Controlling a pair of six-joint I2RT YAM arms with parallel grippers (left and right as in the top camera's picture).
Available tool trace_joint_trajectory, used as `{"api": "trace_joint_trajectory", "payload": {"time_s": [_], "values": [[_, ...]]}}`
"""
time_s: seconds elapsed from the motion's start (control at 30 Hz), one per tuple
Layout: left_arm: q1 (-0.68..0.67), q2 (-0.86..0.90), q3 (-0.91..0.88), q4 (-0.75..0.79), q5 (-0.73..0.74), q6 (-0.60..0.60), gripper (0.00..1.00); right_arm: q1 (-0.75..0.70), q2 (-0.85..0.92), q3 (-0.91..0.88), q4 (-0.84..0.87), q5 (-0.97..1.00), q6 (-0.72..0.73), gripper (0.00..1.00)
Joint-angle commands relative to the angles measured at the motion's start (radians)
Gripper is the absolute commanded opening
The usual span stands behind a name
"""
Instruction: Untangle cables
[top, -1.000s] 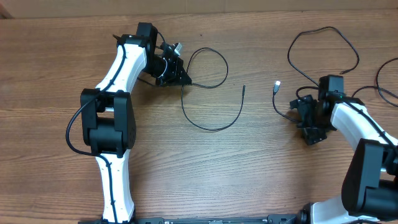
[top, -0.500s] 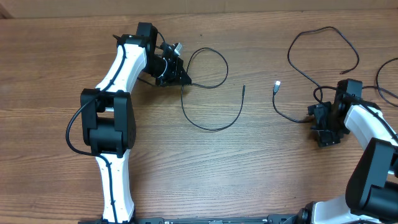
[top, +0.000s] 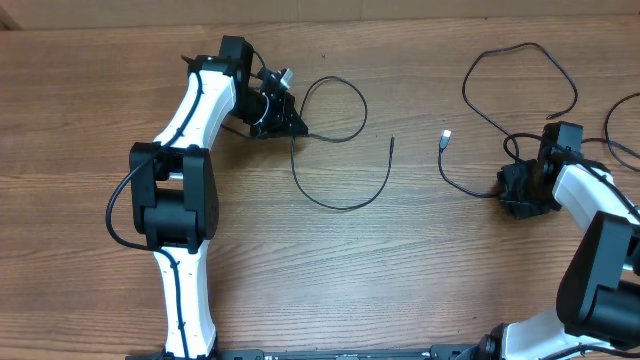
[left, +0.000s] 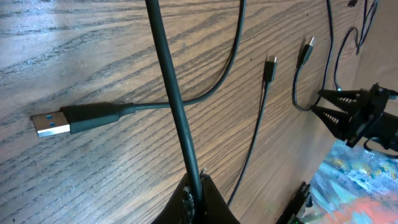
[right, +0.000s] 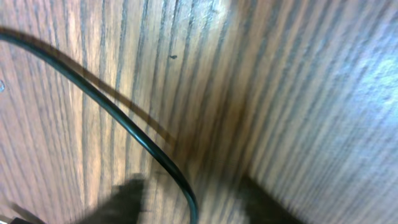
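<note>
Overhead, the right end effector (top: 512, 192) has shifted rightward since a second ago, its jaws narrower, closing over the silver-tipped cable (top: 446, 135). Three cables lie on the counter (top: 400, 280): that one, a looped cable (top: 345, 206) left of centre, and a third cable (top: 608, 128) at the right edge. The left end effector (top: 296, 128) stays clenched on the looped cable; the right's blurred fingers (right: 124, 199) straddle theirs, still partly apart.

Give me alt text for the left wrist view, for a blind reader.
The left gripper pinches a black cable that runs up across the wooden table. A silver-tipped USB plug lies beside it, and two smaller plugs lie farther off.
</note>
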Motion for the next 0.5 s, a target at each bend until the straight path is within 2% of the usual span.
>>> {"api": "trace_joint_trajectory", "payload": {"time_s": [0.0, 0.07, 0.2, 0.47], "values": [[-0.008, -0.025, 0.022, 0.004, -0.006, 0.026, 0.04, 0.004, 0.047, -0.018, 0.008, -0.027, 0.002, 0.21], [-0.008, -0.025, 0.022, 0.004, -0.006, 0.027, 0.04, 0.004, 0.047, -0.018, 0.008, -0.027, 0.002, 0.12], [-0.008, -0.025, 0.022, 0.005, -0.006, 0.027, 0.05, 0.007, 0.047, -0.018, 0.008, -0.031, -0.002, 0.04], [-0.008, -0.025, 0.022, 0.005, -0.006, 0.026, 0.04, 0.014, 0.047, -0.018, 0.044, -0.037, -0.011, 0.04]]}}
